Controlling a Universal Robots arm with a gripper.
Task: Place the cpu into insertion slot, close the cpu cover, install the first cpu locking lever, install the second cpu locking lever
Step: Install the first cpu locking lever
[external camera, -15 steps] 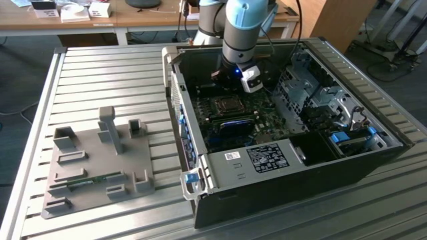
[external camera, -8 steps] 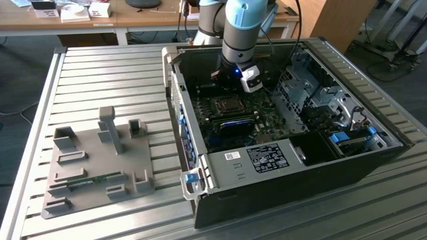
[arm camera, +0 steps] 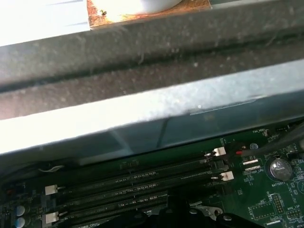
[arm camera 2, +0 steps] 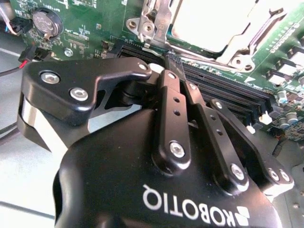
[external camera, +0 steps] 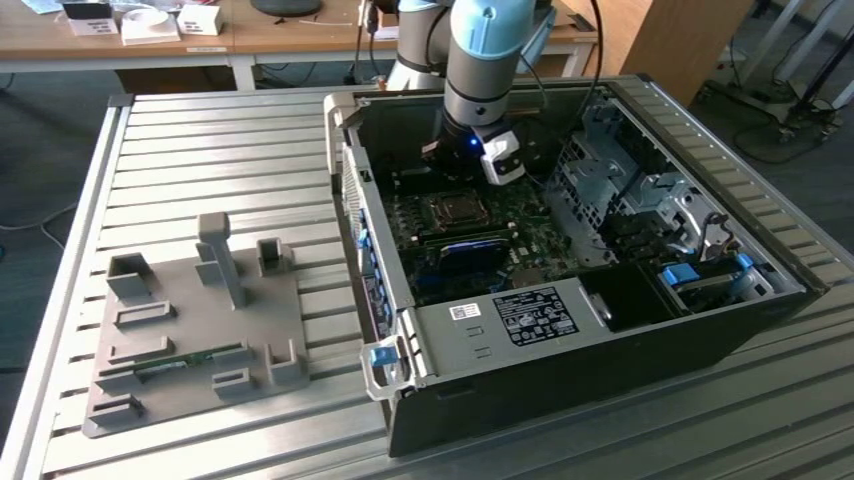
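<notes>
1. In the exterior view the arm reaches down into an open computer case (external camera: 561, 250) lying on a slatted metal table (external camera: 200, 160); the gripper (external camera: 461, 160) hangs low over the green motherboard (external camera: 521, 235), close to the case's far wall.
2. The cpu (arm camera 2: 213, 23) sits in its socket on the board — a flat square chip with a pale, silvery-grey top that catches the light.
3. The cpu cover (arm camera 2: 159, 19), a thin silver frame with a square window, appears to lie down around the chip, though the second wrist view cuts off most of it, so this is not certain.
4. In the second wrist view the gripper's black fingers (arm camera 2: 172, 102) are drawn together at the tips with nothing between them, just above the dark memory slots (arm camera 2: 228, 90) beside the socket.
5. A round coin battery (arm camera 2: 45, 21) sits on the board, well apart from the socket.
6. On the exterior view's left, a grey fixture tray (external camera: 194, 330) rests on the table.
</notes>
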